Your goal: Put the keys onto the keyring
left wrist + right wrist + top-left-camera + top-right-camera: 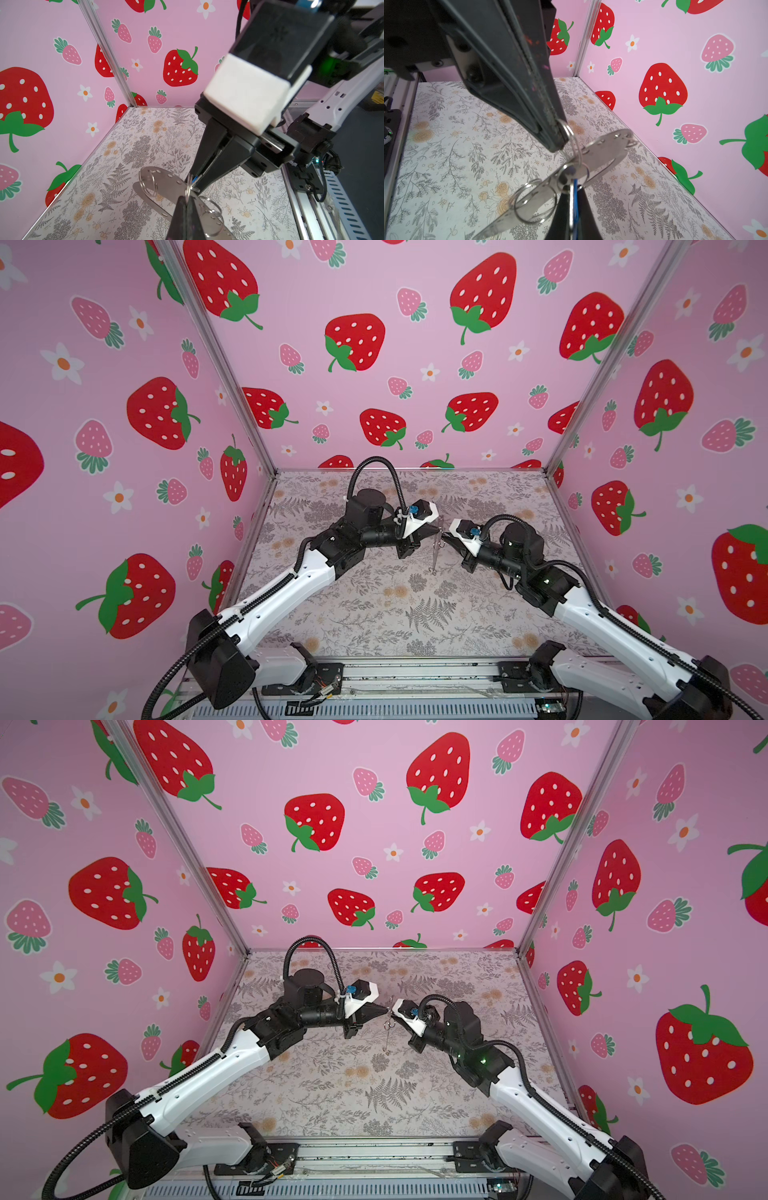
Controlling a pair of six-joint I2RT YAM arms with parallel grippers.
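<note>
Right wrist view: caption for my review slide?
Left fingers pinch a ring of the keyring; right fingers hold the blue-tagged key.

The left gripper [186, 198] pinches the keyring [166, 184]; right gripper [194, 184] holds the keys [195, 179].

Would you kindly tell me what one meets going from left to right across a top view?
Left arm → left pincer → right pincer → right arm. The keyring hangs just where the two pincer tips meet, so its place in the order is unclear.
</note>
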